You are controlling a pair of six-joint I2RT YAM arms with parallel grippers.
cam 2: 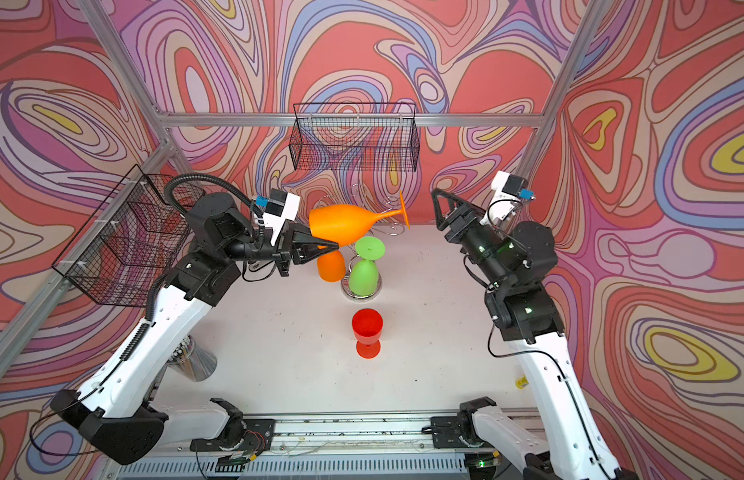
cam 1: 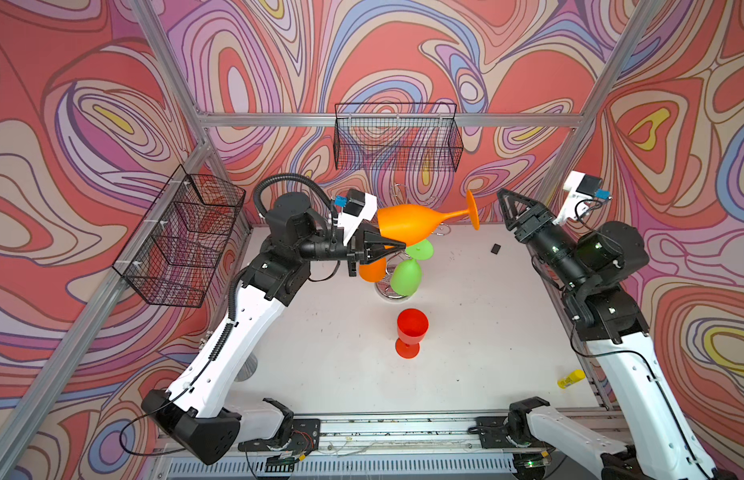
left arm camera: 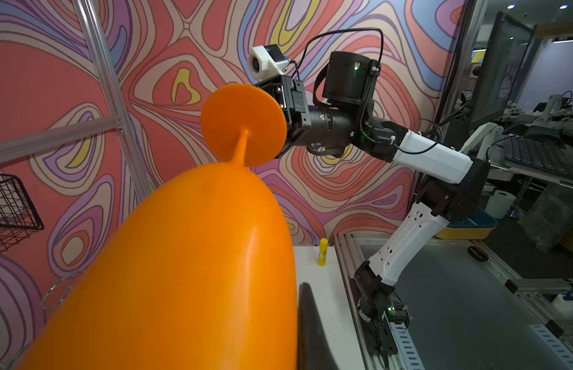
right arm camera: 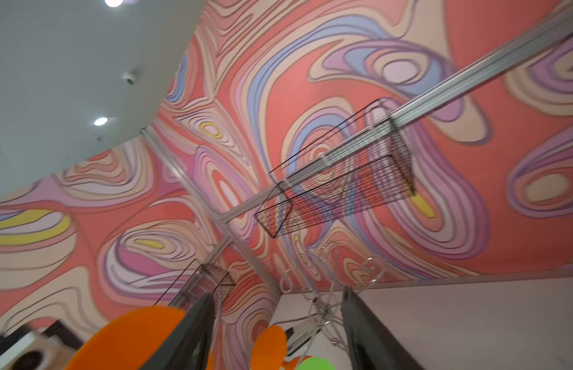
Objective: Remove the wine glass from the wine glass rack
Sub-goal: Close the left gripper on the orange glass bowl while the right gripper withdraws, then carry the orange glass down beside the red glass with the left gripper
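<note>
both top views: big orange plastic wine glass (cam 1: 407, 224) looks off shiny chrome wire rack (cam 1: 381, 291), sideways above it, rim pinched by left gripper (cam 1: 397, 246). right gripper (cam 1: 504, 209) spread, empty, beside rack. lift done, set-down left imo. left wrist: its foot hides r gripper tips. right wrist: spread fingers (right arm camera: 189, 333) clear, rack blurred.

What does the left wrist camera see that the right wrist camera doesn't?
Only the left wrist camera: the yellow glue stick, the whole right arm, and the fat bowl of the orange wine glass. Only the right wrist camera: a bit of green glass. Both: the orange glass's round foot, a curl of the chrome rack, a black wire basket and the swirly wall.
</note>
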